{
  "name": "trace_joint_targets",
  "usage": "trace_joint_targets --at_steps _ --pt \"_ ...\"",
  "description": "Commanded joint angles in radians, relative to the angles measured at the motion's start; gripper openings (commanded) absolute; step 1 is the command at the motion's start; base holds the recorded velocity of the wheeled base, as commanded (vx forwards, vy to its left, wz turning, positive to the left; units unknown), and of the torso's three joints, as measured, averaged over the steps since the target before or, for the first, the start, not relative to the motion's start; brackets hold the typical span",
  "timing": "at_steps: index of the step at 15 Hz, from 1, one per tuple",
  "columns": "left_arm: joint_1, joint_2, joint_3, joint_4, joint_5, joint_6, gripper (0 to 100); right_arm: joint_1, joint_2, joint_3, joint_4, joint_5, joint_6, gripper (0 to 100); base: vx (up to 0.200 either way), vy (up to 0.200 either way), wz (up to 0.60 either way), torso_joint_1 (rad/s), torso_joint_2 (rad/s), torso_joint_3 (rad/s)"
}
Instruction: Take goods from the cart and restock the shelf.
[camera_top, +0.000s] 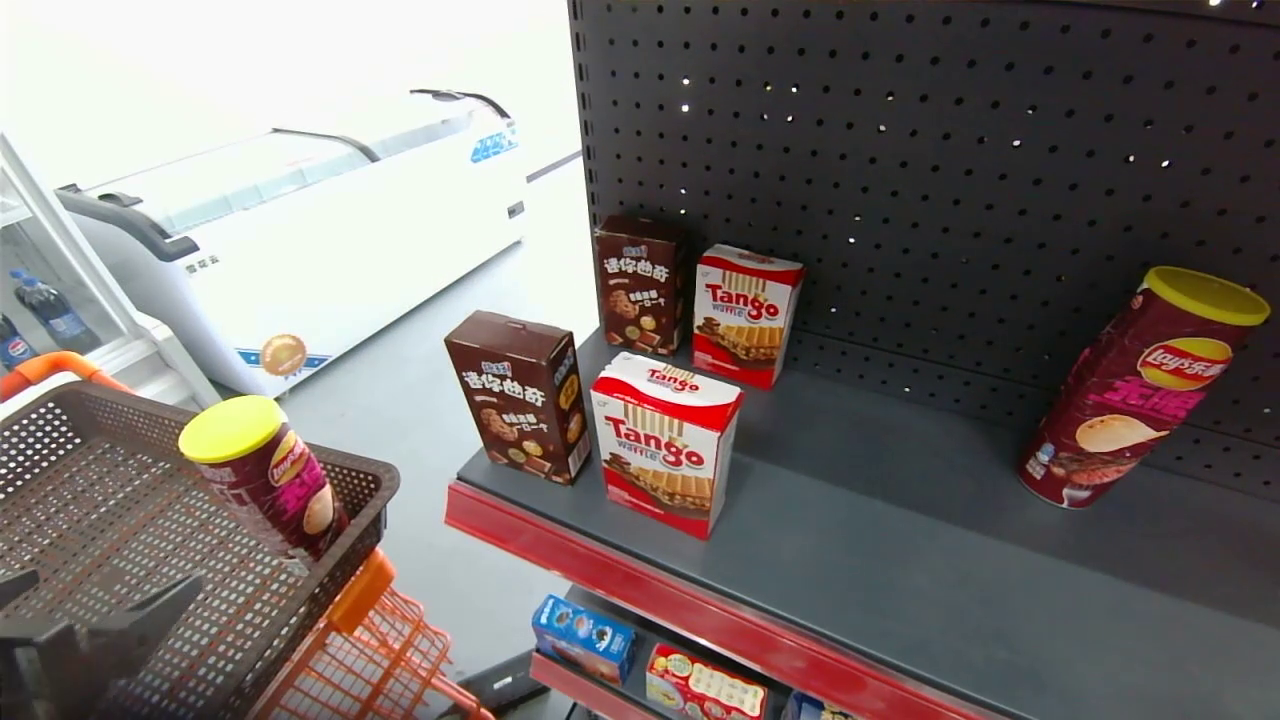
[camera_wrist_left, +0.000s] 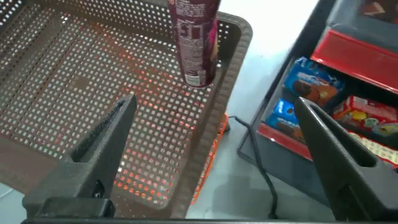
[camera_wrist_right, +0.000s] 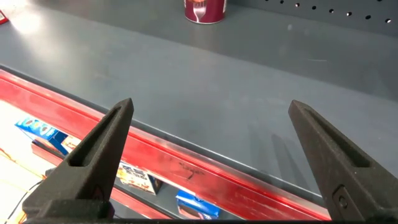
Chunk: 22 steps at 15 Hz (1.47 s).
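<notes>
**A:** Where is the maroon cylindrical chip can with the yellow lid (camera_top: 262, 470)?

**B:** At eight o'clock in the head view. It stands in the brown perforated plastic basket (camera_top: 120, 470) on the orange wire cart (camera_top: 390, 640), near the corner closest to the shelf. Its long axis is roughly vertical, lid up.

**A:** And the left claw (camera_top: 110, 595)?

**B:** It is spread wide and empty over the basket. The can is at its one o'clock, not touching it.

**A:** The right claw (camera_wrist_right: 211, 155)?

**B:** Also parted and holding nothing, above the red front edge of the dark grey shelf (camera_top: 900, 520). A second maroon can (camera_top: 1135, 390) stands lid up at three o'clock, by the black pegboard (camera_top: 950, 150).
</notes>
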Motion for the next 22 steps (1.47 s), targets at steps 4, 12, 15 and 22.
trace_joint_targets --at_steps 4,12,15,22 --pt "0.029 0.428 0.0 -0.341 0.028 0.004 100 0.0 0.001 0.0 0.0 0.0 0.0 100 0.0 0.0 0.0 0.0 0.0 0.0" --pt "0.051 0.789 0.01 -0.83 0.036 0.065 100 0.0 0.001 0.0 0.0 0.0 0.0 100 0.0 0.0 0.0 0.0 0.0 0.0" --pt "0.066 0.836 0.003 -0.855 0.036 0.065 100 0.0 0.001 0.0 0.0 0.0 0.0 100 0.0 0.0 0.0 0.0 0.0 0.0" --pt "0.077 0.917 -0.025 -0.921 0.036 0.055 100 0.0 0.001 0.0 0.0 0.0 0.0 100 0.0 0.0 0.0 0.0 0.0 0.0"
